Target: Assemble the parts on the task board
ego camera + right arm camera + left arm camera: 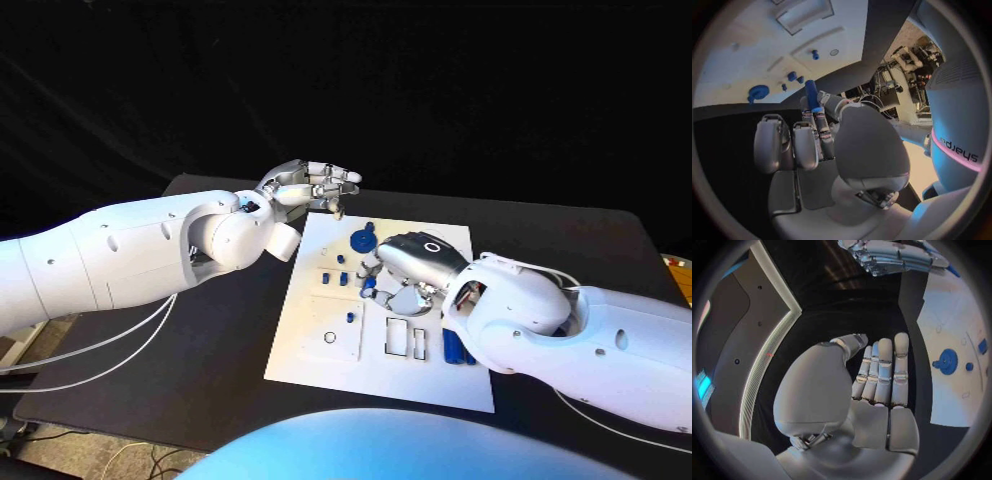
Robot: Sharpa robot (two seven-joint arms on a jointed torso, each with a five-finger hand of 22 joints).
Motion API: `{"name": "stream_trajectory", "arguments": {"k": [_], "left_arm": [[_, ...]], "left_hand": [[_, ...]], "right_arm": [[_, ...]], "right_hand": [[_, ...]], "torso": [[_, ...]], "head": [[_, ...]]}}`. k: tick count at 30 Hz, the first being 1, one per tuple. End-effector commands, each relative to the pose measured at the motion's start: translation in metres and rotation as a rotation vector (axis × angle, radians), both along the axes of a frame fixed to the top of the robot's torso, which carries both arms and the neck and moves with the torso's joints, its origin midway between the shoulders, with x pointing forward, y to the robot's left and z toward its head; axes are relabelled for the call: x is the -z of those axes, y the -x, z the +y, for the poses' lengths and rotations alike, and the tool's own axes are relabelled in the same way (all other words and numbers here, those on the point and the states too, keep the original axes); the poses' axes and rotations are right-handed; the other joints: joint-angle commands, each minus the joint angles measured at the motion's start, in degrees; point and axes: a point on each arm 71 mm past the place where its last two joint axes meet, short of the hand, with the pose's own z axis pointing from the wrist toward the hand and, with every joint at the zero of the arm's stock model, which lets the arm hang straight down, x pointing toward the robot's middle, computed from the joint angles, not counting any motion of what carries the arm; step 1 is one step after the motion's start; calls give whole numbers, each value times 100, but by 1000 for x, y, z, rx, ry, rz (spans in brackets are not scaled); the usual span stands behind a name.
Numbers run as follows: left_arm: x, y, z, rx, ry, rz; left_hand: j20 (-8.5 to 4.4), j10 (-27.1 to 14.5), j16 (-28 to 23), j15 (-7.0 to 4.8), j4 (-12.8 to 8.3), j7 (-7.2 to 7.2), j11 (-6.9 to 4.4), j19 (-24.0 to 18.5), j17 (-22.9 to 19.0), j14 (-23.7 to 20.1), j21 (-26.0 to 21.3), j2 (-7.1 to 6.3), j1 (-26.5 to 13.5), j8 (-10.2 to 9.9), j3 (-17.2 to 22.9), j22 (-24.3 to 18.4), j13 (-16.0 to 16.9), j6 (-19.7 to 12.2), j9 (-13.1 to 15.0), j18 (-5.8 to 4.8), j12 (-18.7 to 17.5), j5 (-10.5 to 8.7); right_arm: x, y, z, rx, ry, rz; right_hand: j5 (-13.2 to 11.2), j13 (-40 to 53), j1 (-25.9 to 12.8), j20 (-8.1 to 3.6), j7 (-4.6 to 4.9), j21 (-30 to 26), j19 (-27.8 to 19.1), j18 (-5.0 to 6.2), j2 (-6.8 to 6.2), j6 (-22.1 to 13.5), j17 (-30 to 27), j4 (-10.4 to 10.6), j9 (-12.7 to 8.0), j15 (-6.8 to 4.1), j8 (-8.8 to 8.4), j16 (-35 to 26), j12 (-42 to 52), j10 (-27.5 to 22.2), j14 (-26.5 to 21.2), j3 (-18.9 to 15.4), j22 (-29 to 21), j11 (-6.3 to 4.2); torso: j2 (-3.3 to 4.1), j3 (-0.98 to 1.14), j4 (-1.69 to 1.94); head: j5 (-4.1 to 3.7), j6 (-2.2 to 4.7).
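White, the task board (325,345) lies on the black worktop (216,380), carrying a round blue part (361,240) near its far edge, smaller blue parts (343,279) below that, and empty rectangular slots (394,338) nearer the robot. Over the board's middle the right hand (411,262) pinches a slim blue peg (812,95) between thumb and a finger. Beyond the board's far left corner the left hand (310,185) hovers with fingers straight and close together, seemingly holding nothing.
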Motion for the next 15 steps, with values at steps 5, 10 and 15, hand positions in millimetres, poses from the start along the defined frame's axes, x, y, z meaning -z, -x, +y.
{"name": "stream_trajectory", "arguments": {"k": [5, 10, 15], "left_arm": [[-1, 0, -5, 18, 13, -8], [-1, 0, -6, 22, 14, -8], [-1, 1, -7, 24, 15, -7]], "left_hand": [[20, -32, 30, 22, 2, 43, 12, -12, 6, -16, 14, -10, -46, 30, -2, 4, -5, -21, -5, 80, 33, 21], [24, -39, 32, 24, 6, 45, 14, -15, 8, -17, 11, -10, -58, 30, -2, 2, -6, -36, -9, 80, 39, 22], [24, -39, 32, 24, 6, 45, 14, -15, 8, -17, 11, -10, -58, 30, -2, 2, -6, -36, -9, 80, 39, 22]], "right_arm": [[15, 20, 34, -96, -30, -7], [31, 26, 46, -111, -35, 27], [47, 29, 52, -110, -29, 55]], "right_hand": [[55, 28, 64, -16, 18, 7, 29, -76, 28, -22, -9, -38, 7, -34, 26, 24, -46, 275, 184, 18, 455, -220], [71, 28, 63, -15, 22, 24, 35, -80, 28, -28, 2, -45, 10, -31, 26, 31, -55, 277, 186, 27, 467, -218], [76, 27, 63, -14, 24, 24, 35, -80, 29, -33, -2, -48, 11, -31, 25, 30, -59, 276, 185, 31, 468, -216]], "torso": [[11, -5, 2], [15, -11, 8], [9, 0, -8]], "head": [[50, 1], [96, 1], [168, 1]]}}
